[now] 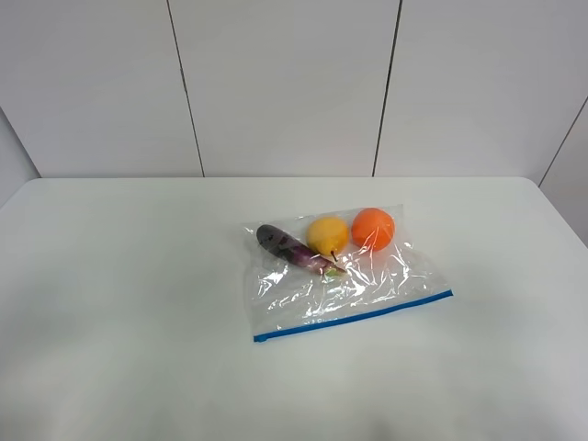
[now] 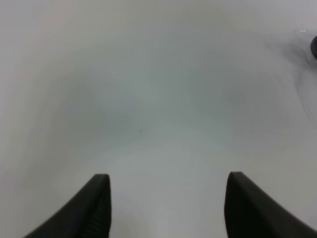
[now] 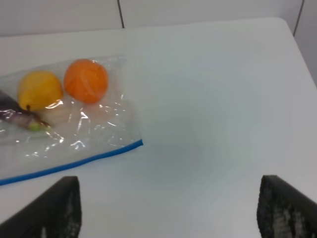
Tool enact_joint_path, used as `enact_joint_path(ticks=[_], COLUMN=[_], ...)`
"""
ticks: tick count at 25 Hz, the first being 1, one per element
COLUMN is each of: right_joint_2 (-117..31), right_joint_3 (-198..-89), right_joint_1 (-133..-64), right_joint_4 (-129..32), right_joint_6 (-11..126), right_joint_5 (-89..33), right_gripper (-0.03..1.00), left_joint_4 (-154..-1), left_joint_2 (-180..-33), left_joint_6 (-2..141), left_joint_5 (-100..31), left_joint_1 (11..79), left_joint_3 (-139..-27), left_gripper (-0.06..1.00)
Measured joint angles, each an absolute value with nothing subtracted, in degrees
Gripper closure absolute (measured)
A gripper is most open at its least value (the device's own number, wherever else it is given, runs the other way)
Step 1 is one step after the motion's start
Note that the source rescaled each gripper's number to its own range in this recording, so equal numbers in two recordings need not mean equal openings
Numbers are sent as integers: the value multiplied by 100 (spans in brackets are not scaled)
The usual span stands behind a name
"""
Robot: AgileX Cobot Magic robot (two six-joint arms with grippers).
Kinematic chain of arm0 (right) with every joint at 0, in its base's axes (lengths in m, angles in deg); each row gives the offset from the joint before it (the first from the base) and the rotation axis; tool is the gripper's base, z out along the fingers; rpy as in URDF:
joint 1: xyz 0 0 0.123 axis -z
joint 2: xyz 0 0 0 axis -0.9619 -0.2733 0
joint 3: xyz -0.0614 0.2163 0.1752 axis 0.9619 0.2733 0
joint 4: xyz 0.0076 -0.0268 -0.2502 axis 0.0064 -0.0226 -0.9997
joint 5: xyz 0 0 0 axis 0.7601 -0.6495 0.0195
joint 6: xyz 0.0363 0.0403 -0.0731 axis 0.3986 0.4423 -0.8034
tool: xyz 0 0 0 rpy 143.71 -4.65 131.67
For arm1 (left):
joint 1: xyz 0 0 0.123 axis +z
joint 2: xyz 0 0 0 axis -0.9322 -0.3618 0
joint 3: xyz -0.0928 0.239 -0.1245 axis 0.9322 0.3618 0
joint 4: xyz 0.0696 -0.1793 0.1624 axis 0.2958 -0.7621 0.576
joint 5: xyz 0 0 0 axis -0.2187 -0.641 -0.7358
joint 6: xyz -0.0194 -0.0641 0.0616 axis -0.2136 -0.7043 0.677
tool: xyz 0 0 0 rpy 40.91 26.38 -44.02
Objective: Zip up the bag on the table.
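The zip bag [image 1: 344,280] is lying flat right of centre on the table [image 1: 119,303], blue zip strip [image 1: 354,319] facing the near edge for access, while left tool [image 2: 166,206] and right tool [image 3: 168,210] are hovering open, gripping nothing.

Bare table [image 1: 119,303] lies open on every side of the bag [image 1: 344,285], the only obstacle there.

The exterior high camera looks down on the white rounded-corner table [image 1: 110,322]; the right wrist view shares its far right corner; the left wrist view faces bare tabletop closely.
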State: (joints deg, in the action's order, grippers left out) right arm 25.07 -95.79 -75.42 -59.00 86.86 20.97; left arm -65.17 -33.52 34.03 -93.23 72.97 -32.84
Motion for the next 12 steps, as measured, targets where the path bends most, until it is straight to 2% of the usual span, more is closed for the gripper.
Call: enact_joint_path(ticks=[12], right_joint_2=[3051], right_joint_3=[-9242], right_joint_1=[-7332], right_joint_4=[-6101], right_joint_6=[8737], right_joint_5=[2093], right_gripper=[2], left_joint_4=[-6517], left_joint_2=[-3352], left_joint_6=[3403], left_joint_5=[-9323], left_joint_1=[7297], left_joint_3=[-3284], left_gripper=[39])
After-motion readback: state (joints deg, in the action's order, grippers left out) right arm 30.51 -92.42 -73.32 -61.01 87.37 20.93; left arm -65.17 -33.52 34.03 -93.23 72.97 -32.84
